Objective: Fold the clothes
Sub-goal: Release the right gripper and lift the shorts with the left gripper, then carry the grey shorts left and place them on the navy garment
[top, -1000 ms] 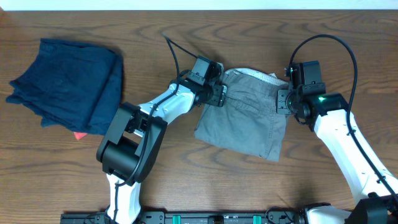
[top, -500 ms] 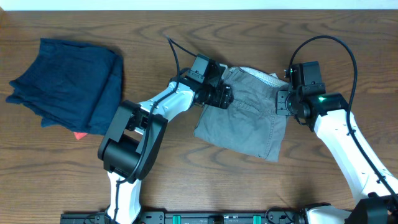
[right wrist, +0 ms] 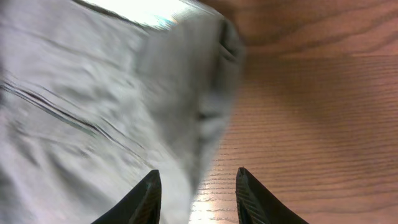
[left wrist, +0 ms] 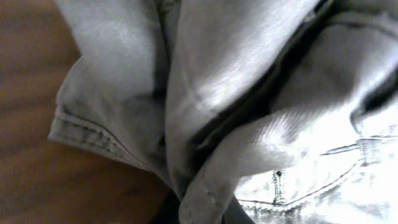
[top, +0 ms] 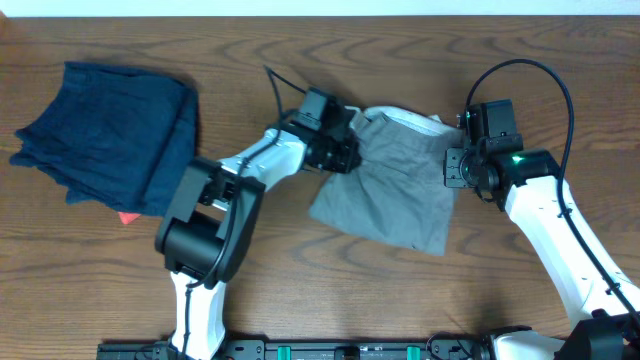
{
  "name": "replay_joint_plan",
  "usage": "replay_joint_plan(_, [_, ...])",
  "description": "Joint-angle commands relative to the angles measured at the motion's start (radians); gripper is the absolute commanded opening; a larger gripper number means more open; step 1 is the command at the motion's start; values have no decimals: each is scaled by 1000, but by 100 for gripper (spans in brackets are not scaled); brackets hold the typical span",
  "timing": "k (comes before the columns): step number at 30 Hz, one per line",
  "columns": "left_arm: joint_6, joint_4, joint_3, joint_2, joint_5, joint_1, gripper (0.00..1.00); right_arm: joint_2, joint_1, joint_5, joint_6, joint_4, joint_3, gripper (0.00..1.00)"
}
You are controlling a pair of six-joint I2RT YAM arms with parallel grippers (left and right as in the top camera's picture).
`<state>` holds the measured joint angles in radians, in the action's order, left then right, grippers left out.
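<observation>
Left fingers (top: 346, 154) clench a bunched edge of the grey shorts (top: 390, 195), which lie right of centre in the overhead frame on the wooden counter (top: 330, 290). Right fingers (right wrist: 250, 194) stand released astride the opposite hem. A pull with only one side held could drag the cloth askew.

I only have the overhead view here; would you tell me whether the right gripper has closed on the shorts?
Observer: No. Its wrist camera shows the right gripper open, with the edge of the shorts lying between the fingertips.
Operator: Thanks. Does the left one hold cloth?
Observer: It appears so: a thick grey fold is bunched right at the left gripper.
Operator: Which part is that?
Observer: Hard to say; a stitched hem hangs beside the fold.
</observation>
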<state>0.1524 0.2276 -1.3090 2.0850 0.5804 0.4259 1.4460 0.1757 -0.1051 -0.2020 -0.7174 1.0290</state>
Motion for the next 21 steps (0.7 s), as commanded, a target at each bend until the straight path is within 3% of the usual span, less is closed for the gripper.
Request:
replay_joint_plan(1, [-10, 0, 6, -134, -27, -137, 6, -14, -5, 0, -14, -1, 0, 38])
replay_joint_plan(7, [-11, -1, 6, -364, -36, -382, 6, -14, -5, 0, -14, 3, 0, 37])
replay_joint_plan(12, [-26, -9, 6, -512, -159, -602, 5, -14, -5, 0, -14, 3, 0, 37])
replay_joint_plan(21, [-25, 4, 13, -533, -227, -933, 6, -14, -5, 1, -14, 2, 0, 37])
